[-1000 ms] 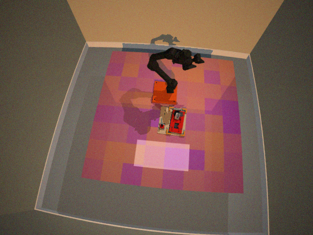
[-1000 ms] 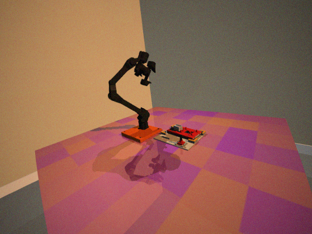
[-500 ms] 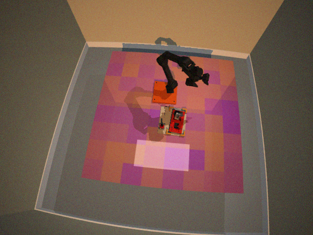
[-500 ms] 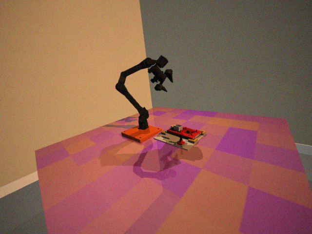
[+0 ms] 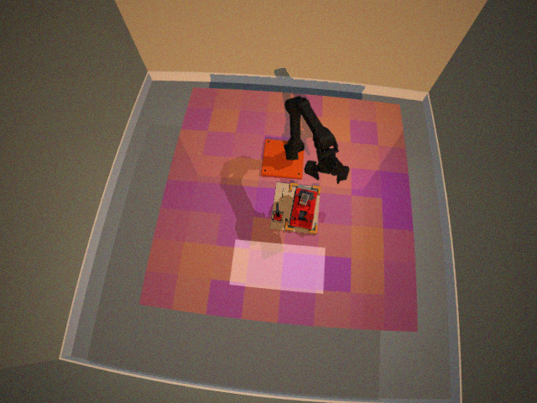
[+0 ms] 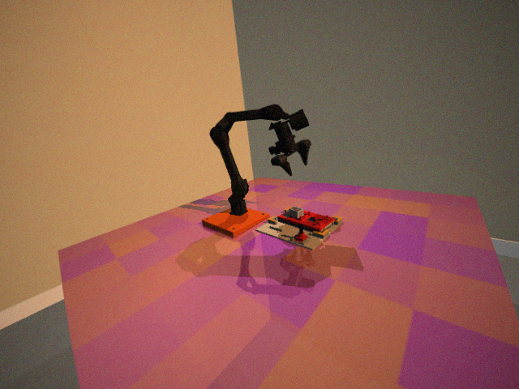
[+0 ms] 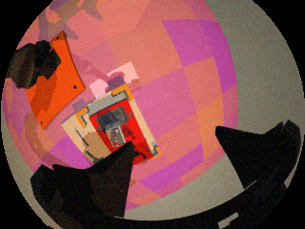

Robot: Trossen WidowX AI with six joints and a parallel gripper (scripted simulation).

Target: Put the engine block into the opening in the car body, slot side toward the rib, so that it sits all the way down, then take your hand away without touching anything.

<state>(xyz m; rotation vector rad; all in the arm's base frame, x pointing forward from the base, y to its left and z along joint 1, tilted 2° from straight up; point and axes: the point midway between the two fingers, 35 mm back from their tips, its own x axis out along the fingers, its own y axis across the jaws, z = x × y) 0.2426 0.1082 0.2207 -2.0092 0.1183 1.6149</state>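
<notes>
The gripper hangs high with fingers spread wide, pinching nothing. The approach is in hand. Next it should come down onto the engine block, at the car body's twelve o'clock end in the top view.

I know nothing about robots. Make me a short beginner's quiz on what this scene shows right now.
1. True or false: the tool grips the engine block.
2. What does the arm stand on?
A. a blue tray
B. an orange base plate
C. a white box
3. Fill in: the grey engine block sits in the ___ car body.

Key:
1. False. The tool hangs open in the air above the board, apart from everything, holding nothing.
2. B.
3. Red. How deep the block sits, and which way its slot faces, is too small to tell.
</notes>
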